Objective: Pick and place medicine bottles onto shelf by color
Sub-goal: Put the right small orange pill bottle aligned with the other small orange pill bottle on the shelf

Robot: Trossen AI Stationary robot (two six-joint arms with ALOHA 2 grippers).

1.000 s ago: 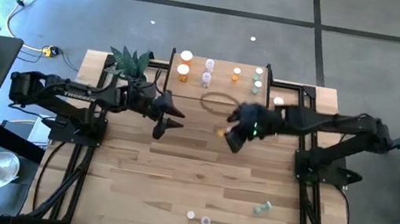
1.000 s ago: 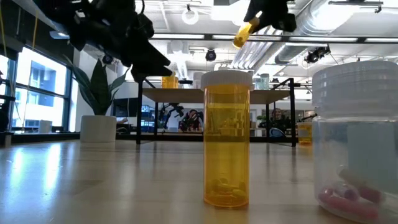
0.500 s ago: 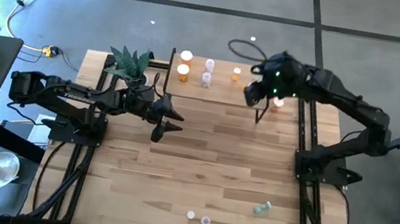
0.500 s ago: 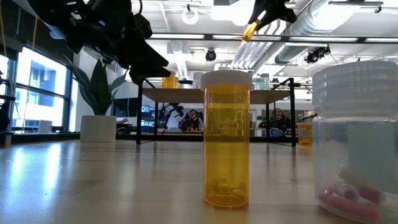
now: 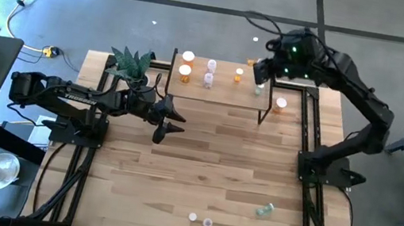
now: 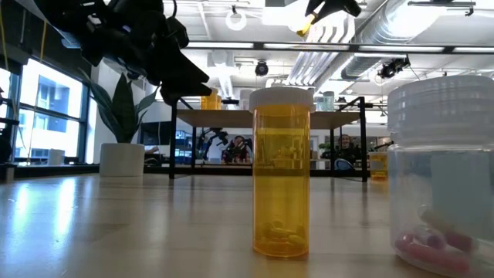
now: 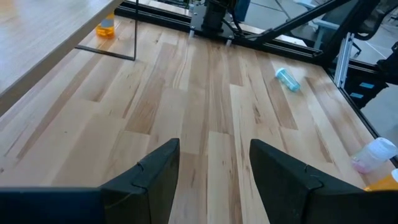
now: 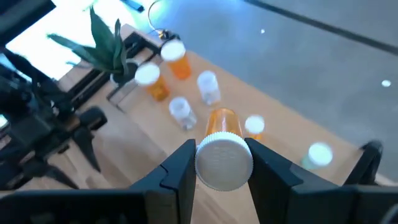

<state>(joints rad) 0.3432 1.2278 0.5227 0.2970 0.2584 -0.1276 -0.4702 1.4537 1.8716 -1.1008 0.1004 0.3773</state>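
On the light plank tabletop point(image 5: 203, 161), ringed by grey floor, a potted plant point(image 5: 131, 62) stands beside the shelf point(image 5: 221, 92), which carries seven medicine bottles. The right gripper point(image 5: 261, 67) hangs above the shelf's far right end, clamped on an orange bottle point(image 8: 222, 127). The left gripper point(image 5: 171, 118), fingers apart and empty, waits mid-table. Four more bottles lie off the shelf.
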